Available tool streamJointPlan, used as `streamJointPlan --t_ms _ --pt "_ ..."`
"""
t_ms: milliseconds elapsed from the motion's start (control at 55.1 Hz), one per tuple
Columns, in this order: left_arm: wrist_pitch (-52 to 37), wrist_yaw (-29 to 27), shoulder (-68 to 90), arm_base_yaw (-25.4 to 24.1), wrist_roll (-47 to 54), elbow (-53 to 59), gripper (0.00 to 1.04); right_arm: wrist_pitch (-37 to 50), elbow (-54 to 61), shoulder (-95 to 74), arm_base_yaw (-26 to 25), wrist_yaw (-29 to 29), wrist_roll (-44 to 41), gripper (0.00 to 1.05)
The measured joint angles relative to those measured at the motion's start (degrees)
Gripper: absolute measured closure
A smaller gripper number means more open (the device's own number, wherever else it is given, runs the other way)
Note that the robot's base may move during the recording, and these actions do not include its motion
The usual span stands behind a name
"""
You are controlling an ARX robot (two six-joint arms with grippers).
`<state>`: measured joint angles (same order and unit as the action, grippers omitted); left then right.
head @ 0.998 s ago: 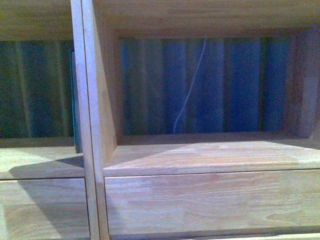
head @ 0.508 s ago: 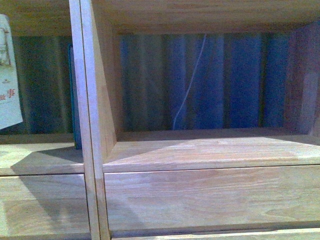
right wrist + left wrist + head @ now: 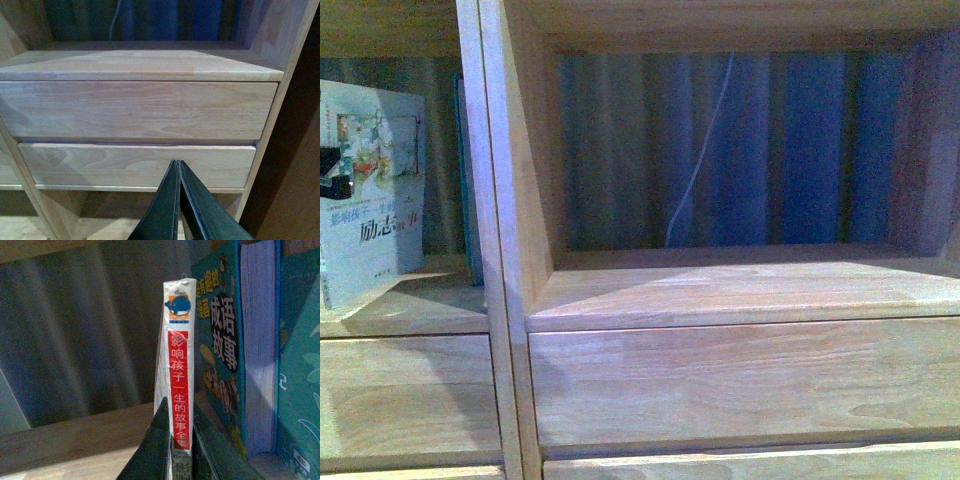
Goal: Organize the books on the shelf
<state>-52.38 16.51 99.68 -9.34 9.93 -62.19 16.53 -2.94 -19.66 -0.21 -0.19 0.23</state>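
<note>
Left compartment of the shelf (image 3: 510, 200): a thin white and pale-blue book (image 3: 372, 195) stands tilted inside it, cover outward, lower corner over the compartment floor. The left tool (image 3: 181, 425) pinches this book by its red spine, one finger on each side. Just beside it, against the divider, stand teal-covered books (image 3: 235, 345), upright. Right compartment: no books seen; a blue striped curtain (image 3: 750, 150) and a thin white cord (image 3: 700, 160) show behind it. Below it, two plain drawer fronts (image 3: 140, 110). The right tool (image 3: 178, 170) hangs before the lower drawer, fingers pressed together, gripping nothing.
</note>
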Motion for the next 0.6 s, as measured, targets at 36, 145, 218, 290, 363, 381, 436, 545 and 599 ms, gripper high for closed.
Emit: streamJointPlan --t_ms 36,145,218,290,363,381,436,545,599 --pt "0.3 -0.3 0.5 0.2 0.0 -1.0 0.98 -0.5 0.3 0.7 0.0 0.0 0.0 1.02" --pt "1.0 -1.2 1.8 1.4 -0.1 -3.4 0.98 -1.8 0.9 2.5 0.0 0.0 0.0 1.02" --pt "1.6 -1.7 2.9 2.4 0.1 -5.1 0.98 -1.3 1.7 3.5 0.0 0.0 0.0 1.02" --pt "2.4 -2.2 4.0 3.1 0.3 -6.6 0.98 -1.6 2.2 4.6 0.0 0.0 0.0 1.02" --pt "3.5 -3.1 5.6 3.7 0.5 -8.5 0.98 -2.5 2.2 5.7 0.0 0.0 0.0 1.02" --pt "3.9 -3.3 6.1 3.8 0.6 -9.2 0.98 -2.7 2.2 5.9 0.0 0.0 0.0 1.02" --pt "4.3 -3.7 6.8 4.0 0.8 -10.1 0.98 -3.6 2.2 6.8 0.0 0.1 0.0 1.02" --pt "5.2 -4.6 8.2 4.3 1.4 -11.6 0.98 -5.1 2.2 8.2 0.0 0.1 0.0 1.02" --pt "5.6 -4.8 8.7 4.7 1.7 -11.7 0.98 -6.1 2.2 9.3 0.0 0.1 0.0 1.02"
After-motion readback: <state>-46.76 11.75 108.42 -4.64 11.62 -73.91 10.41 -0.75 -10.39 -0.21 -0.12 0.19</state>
